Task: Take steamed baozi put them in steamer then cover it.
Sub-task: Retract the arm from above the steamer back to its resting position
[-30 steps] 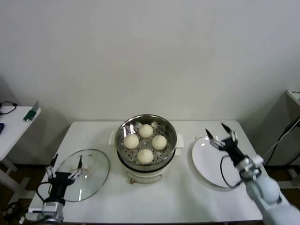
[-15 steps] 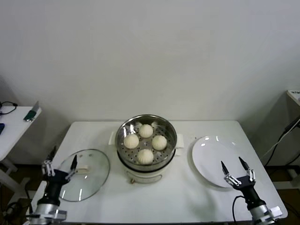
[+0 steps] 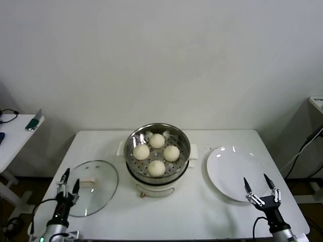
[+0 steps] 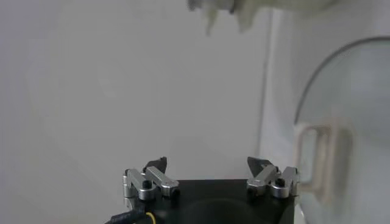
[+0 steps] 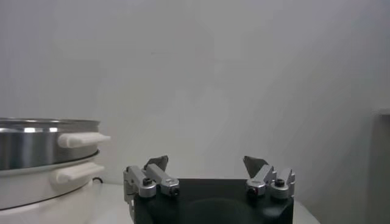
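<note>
All four baozi point(image 3: 157, 153) sit in the steamer point(image 3: 157, 156) at frame centre. The lid point(image 3: 92, 187) lies uncovered at lower left. Both end effectors, left point(image 3: 67, 184) and right point(image 3: 262, 188), are spread and empty; a shallow pinch on the lid's handle could let the glass slip and strike the counter point(image 3: 202, 217).

4 steamed baozi point(image 3: 157, 153) are sitting in the steamer point(image 3: 157, 174) at the middle of the table point(image 3: 197, 214), with the lid point(image 3: 91, 187) lying to its left and the plate point(image 3: 233, 169) lying to its right.
</note>
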You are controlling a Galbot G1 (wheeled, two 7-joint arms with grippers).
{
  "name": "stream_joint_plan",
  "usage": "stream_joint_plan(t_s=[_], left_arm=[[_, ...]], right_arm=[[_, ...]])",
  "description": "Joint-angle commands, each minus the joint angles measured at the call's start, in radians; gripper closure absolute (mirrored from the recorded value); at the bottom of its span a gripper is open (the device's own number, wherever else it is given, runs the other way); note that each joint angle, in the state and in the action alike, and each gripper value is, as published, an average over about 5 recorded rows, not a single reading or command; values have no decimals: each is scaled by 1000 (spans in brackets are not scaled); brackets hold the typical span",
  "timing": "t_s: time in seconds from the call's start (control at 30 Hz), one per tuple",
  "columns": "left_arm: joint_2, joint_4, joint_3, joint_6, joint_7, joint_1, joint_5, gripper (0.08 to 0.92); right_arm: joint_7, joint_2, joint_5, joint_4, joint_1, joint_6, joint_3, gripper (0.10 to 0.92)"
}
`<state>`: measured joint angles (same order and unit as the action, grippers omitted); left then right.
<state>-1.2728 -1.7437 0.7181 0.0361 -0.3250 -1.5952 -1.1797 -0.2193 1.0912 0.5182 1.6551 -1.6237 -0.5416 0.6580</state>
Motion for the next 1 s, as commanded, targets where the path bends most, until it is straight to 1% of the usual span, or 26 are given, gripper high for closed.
stream_joint_plan(t_s=[0.03,0.5,0.7,1.0], left_arm=[[-9,169,-17,-44,-34,56,-139,177],[-10,247,-41,-48,-35,156,-138,177],[-15,254,-54,-57,-29,186,-138,177],[-16,314,-59,-65,-24,218,-138,178]], right_arm=[[-3,24,-24,4,-17,-21,15,203],[-6,56,-51,24,-22,-18,36,203],[-7,71,-66,30,-22,-18,39,203],[-6,89,-82,43,-22,-17,43,203]])
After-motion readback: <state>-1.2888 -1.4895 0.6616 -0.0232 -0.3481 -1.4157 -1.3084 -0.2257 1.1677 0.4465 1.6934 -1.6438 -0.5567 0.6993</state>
